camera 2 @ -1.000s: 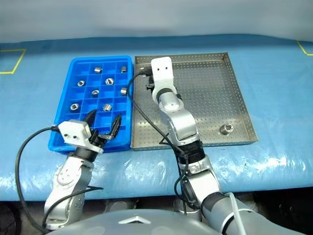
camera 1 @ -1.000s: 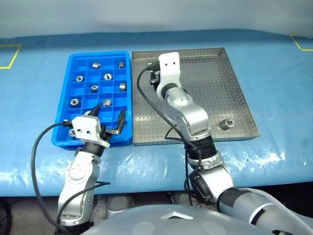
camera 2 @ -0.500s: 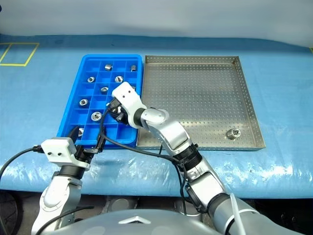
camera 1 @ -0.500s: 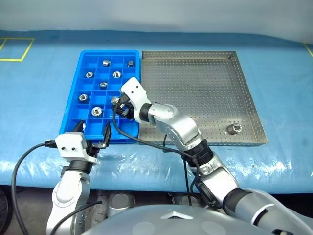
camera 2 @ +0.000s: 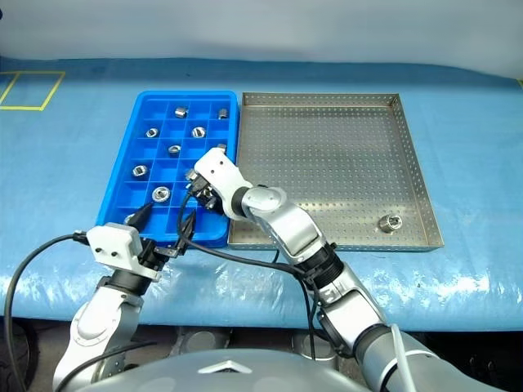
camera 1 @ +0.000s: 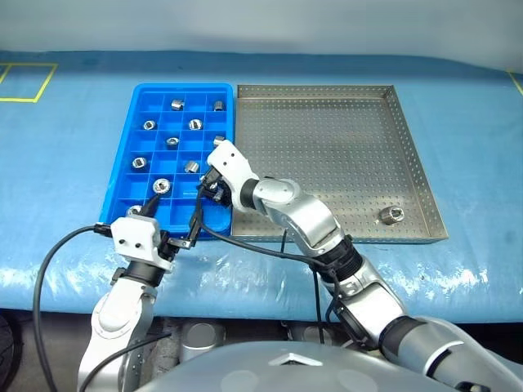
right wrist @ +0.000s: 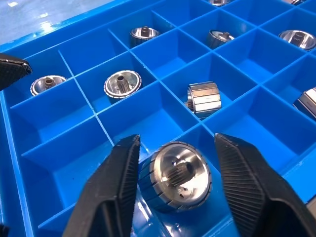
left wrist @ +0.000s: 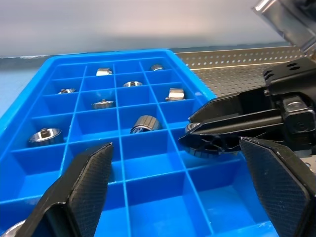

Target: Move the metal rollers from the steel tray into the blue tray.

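The right gripper (right wrist: 173,192) hangs over the near right part of the blue tray (camera 1: 139,122), its fingers (right wrist: 116,192) spread a little with a metal roller (right wrist: 176,177) lying between them in a compartment; whether the pads touch it, I cannot tell. The left gripper (camera 1: 173,220) hovers at the tray's near edge with its fingers (left wrist: 81,185) spread wide and nothing between them. Other rollers (camera 1: 162,186) sit singly in several compartments. One roller (camera 1: 391,216) lies in the near right corner of the steel tray (camera 1: 417,155), which stands just beside the blue tray on the blue-covered table (camera 1: 65,147).
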Robot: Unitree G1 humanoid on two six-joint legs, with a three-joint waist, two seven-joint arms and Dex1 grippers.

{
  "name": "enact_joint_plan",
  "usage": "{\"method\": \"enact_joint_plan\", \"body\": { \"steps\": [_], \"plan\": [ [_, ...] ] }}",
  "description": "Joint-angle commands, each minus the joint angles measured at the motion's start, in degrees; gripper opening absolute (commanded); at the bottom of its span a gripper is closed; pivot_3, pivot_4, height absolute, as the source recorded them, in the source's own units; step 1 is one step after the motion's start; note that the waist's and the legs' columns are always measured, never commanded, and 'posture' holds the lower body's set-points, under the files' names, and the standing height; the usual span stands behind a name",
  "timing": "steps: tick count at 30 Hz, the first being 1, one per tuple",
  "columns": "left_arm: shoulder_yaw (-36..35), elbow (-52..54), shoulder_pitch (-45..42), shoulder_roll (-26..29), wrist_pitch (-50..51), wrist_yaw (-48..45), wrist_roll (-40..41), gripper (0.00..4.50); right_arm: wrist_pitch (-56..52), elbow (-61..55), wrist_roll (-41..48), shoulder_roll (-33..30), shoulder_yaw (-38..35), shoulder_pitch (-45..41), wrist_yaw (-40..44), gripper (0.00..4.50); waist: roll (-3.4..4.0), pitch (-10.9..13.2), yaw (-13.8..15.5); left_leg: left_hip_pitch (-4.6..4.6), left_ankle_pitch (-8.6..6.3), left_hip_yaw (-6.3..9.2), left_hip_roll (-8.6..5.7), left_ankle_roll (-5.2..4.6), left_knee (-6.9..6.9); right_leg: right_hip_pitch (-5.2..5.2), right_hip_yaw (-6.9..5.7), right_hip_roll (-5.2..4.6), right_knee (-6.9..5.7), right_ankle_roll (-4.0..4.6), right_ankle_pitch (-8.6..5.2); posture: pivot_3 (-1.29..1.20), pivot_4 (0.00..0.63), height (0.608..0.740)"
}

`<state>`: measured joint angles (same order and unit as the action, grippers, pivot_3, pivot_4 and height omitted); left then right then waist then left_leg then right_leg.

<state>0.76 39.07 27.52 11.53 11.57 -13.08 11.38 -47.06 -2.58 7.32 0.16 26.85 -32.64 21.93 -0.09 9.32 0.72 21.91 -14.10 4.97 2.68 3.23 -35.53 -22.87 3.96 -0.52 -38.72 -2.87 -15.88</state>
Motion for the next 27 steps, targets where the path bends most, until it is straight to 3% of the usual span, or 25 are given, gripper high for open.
{"method": "enact_joint_plan", "body": {
  "steps": [1, 4, 10, 16, 22, 27],
  "plan": [
    [0.89, 0.15, -0.93, 0.53, -0.76, -1.25, 0.26, 4.50, -1.46, -3.23, -0.04, 0.85, -2.25, 1.03, -1.89, 3.58, 0.00, 0.00, -0.05, 0.00, 0.00, 0.00, 0.00, 0.00, 0.00, 0.00, 0.00, 0.00, 0.00, 0.00, 0.00, 0.13, 0.150, 0.740],
    [1.49, -0.77, -2.38, 0.81, -0.50, -2.09, 0.22, 4.50, -2.80, -4.84, -0.14, 2.85, -5.91, 2.57, -6.03, 4.46, 0.00, 0.00, -0.17, 0.00, 0.00, 0.01, 0.00, 0.00, -0.01, 0.00, -0.01, 0.00, -0.01, -0.01, 0.00, 0.10, 0.150, 0.740],
    [2.71, -2.71, -7.05, 1.22, 0.63, -3.27, 0.27, 4.50, 1.18, -6.15, -8.52, 12.24, -19.67, 5.74, -31.61, 4.46, 0.00, -0.01, -1.42, 0.03, 0.02, 0.00, -0.01, 0.04, -0.06, 0.00, 0.00, -0.02, -0.03, -0.01, 0.02, 0.04, 0.150, 0.740],
    [4.30, -4.97, -12.32, 2.07, 1.61, -5.65, 0.86, 4.50, 7.80, -8.16, -14.41, 17.09, -25.85, 10.83, -51.73, 4.46, 0.02, -0.01, -3.06, 0.08, 0.02, -0.02, -0.04, 0.05, 0.01, -0.05, 0.03, -0.05, 0.02, 0.17, 0.14, -0.02, 0.150, 0.740],
    [6.57, -7.77, -18.85, 2.77, 2.22, -8.82, 1.37, 4.50, 9.32, -9.91, -17.04, 20.82, -27.28, 13.70, -66.40, 4.46, 0.06, -0.04, -5.28, 0.12, 0.02, -0.05, -0.02, 0.04, -0.02, -0.15, 0.09, -0.02, -0.11, 0.18, 0.14, -0.07, 0.150, 0.740],
    [7.71, -9.48, -21.46, 2.67, 2.17, -10.01, 1.26, 4.50, 7.50, -10.18, -14.00, 24.16, -28.65, 13.42, -73.27, 4.46, 0.07, -0.04, -6.30, 0.11, 0.02, -0.07, -0.02, 0.04, -0.05, -0.14, 0.13, -0.02, -0.12, 0.18, 0.15, -0.08, 0.150, 0.740]
  ]
}}
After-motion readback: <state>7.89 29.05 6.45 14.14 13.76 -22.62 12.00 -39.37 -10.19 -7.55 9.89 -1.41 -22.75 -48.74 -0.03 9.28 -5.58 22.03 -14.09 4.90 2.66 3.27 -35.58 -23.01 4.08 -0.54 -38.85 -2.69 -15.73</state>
